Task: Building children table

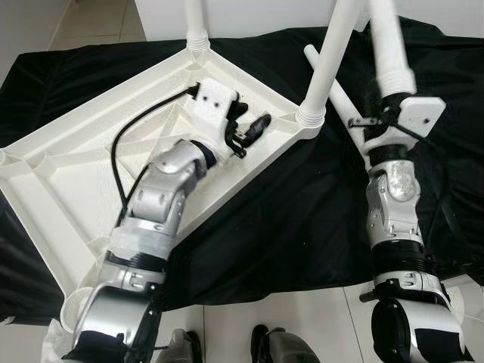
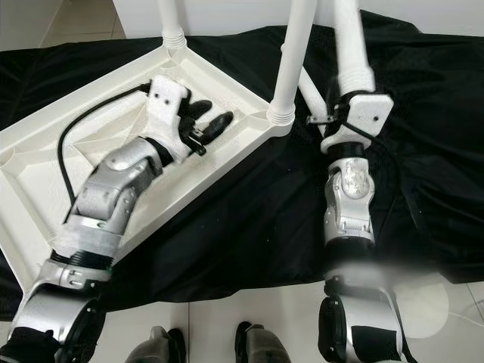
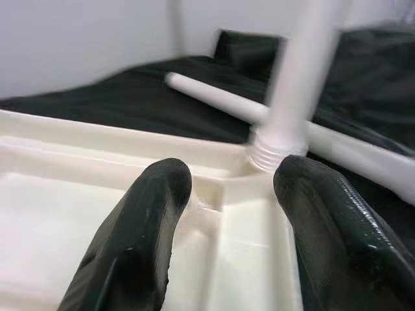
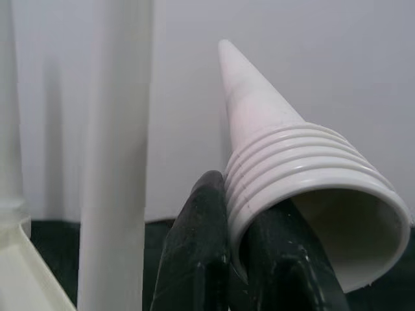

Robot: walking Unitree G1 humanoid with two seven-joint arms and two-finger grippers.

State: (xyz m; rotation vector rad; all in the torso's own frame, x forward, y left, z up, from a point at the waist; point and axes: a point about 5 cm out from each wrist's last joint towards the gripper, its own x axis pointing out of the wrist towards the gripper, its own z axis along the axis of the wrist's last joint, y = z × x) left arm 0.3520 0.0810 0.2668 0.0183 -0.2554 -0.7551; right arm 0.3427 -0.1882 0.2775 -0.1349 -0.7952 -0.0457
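The white plastic children's table top [image 1: 68, 174] lies upside down on a black cloth [image 1: 302, 219] spread over a work table, its ribbed underside facing up. Two white plastic tapered legs already stand in its corner sockets: one at the far corner [image 1: 197, 23], one at the right-hand corner [image 1: 329, 60], the latter leaning slightly to the right as it rises out of frame.

The right gripper [image 1: 378, 121] is clamped on a third white leg [image 1: 389, 45] near its threaded end, holding it pointing forward at a tilt beside the seated leg, well clear of the table top; in the right wrist view the ribbed, hollow mouth of this leg [image 4: 311, 194] faces the camera, its long axis tapering away.

A fourth loose white leg [image 1: 340, 94] lies flat on the cloth behind the right-hand corner (partly hidden by the standing leg).

The left gripper [image 1: 249, 125] hovers over the tray-like underside near that corner, its fingers [image 3: 142, 233] spread apart and holding nothing.
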